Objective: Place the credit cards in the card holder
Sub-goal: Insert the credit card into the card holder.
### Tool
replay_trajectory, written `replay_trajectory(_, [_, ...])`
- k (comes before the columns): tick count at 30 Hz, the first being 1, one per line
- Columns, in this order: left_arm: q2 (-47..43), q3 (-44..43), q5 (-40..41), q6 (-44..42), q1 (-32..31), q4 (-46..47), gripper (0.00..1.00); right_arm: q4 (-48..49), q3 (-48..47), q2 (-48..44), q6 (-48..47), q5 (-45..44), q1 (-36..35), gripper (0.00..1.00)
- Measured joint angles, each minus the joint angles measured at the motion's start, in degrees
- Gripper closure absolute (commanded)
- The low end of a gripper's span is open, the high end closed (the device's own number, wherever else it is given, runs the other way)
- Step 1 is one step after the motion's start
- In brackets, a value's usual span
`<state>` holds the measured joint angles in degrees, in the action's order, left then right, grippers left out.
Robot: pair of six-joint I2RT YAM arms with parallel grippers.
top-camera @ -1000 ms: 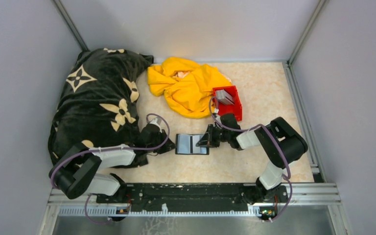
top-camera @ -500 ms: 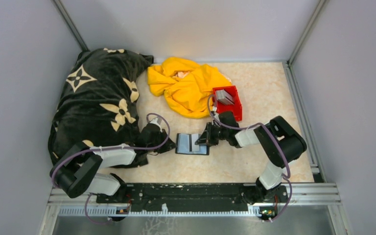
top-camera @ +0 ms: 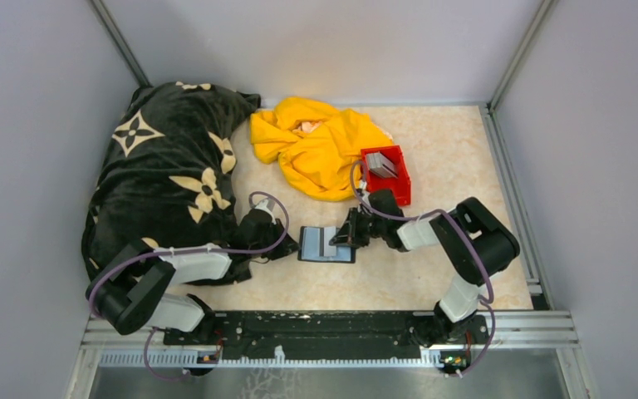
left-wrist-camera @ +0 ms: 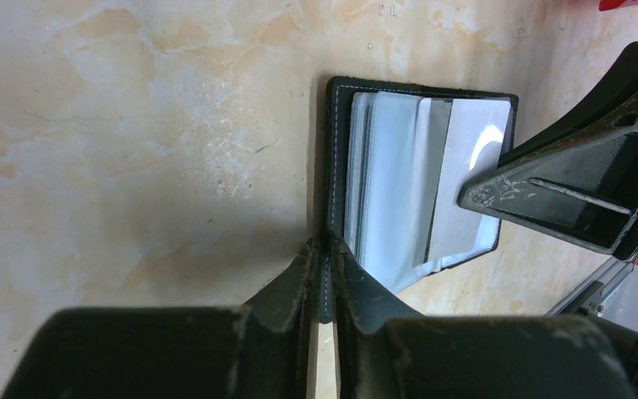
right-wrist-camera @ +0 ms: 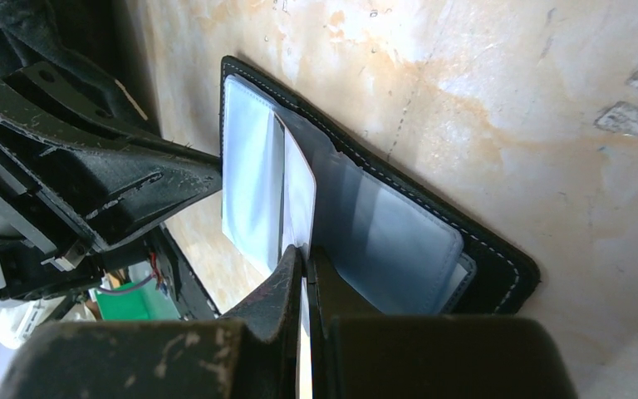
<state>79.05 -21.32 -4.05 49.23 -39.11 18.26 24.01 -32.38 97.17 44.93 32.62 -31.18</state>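
Now | left gripper (left-wrist-camera: pixel 324 274) clamped on card holder (top-camera: pixel 326 244) edge | right gripper (right-wrist-camera: pixel 303 266) pinching credit card (right-wrist-camera: pixel 301 199) over its open middle

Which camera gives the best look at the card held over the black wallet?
The left wrist view: the credit card shows face-on over the open card holder. The right wrist view shows it edge-on in the right gripper; the top view shows only a small pale patch.

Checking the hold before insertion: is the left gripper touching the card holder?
Touching. The left wrist view shows the left gripper pinching the black edge of the card holder, with no gap.
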Motion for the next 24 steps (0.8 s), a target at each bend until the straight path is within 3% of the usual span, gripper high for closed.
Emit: replay_trajectory(24, [-0.26, 0.39, 0.00, -0.02, 0.00, 0.42, 0.86, -0.09, -0.31, -0.79, 2.97, -4.35, -3.89, 1.00])
